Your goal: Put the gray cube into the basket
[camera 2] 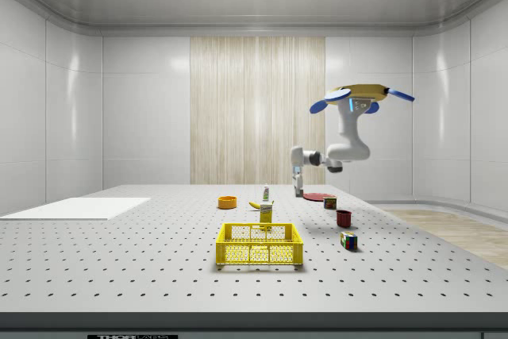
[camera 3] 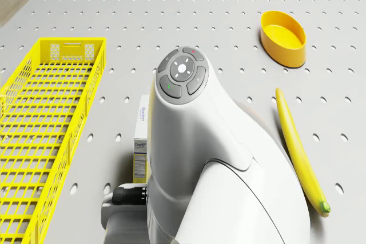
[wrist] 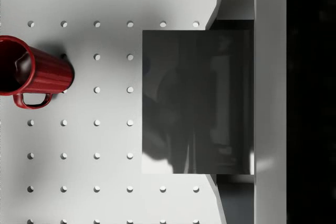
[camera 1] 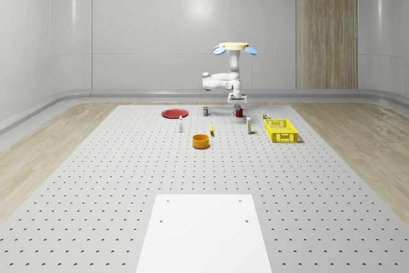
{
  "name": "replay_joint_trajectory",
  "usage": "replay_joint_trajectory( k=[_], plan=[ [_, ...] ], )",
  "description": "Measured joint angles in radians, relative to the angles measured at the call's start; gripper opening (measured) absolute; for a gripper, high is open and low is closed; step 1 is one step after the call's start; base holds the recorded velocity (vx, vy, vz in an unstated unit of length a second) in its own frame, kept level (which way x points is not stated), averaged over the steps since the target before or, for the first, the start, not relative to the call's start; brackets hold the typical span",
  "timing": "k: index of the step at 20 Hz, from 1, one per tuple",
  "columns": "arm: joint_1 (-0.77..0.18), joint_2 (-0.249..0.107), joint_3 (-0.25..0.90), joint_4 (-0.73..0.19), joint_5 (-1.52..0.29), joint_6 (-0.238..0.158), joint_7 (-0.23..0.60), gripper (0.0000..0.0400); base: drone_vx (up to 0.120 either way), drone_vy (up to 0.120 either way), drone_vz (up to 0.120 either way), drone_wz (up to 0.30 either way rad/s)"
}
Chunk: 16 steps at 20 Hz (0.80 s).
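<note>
The tool point(camera 1: 238, 100) seemingly grips the gray cube point(wrist: 197, 100) above the red mug point(wrist: 31, 74).

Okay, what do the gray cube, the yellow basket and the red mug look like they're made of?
Gray cube: smooth and glossy, maybe polished metal or hard plastic, since its face carries dim reflections. Yellow basket: looks like moulded plastic, with perforated mesh walls and floor. Red mug: probably glazed ceramic, though painted metal can't be ruled out; its side is ribbed with soft highlights.

A round red plate point(camera 1: 174, 113), an orange bowl point(camera 1: 201, 140), a yellow banana point(camera 3: 300, 152), a dark red mug point(wrist: 29, 73) and a multicoloured puzzle cube point(camera 2: 348, 240) dot the perforated grey table point(camera 1: 96, 183).
</note>
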Motion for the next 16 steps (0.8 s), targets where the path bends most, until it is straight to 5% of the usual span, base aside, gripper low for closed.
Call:
replay_joint_trajectory(
  k=[6, 16],
  plan=[
    [-0.003, -0.020, 0.003, 0.001, 0.009, 0.018, 0.003, 0.0250, 0.120, 0.120, 0.120, 0.000],
    [-0.008, -0.050, 0.007, 0.002, 0.022, 0.046, 0.007, 0.0250, 0.120, 0.120, 0.000, 0.000]
  ],
)
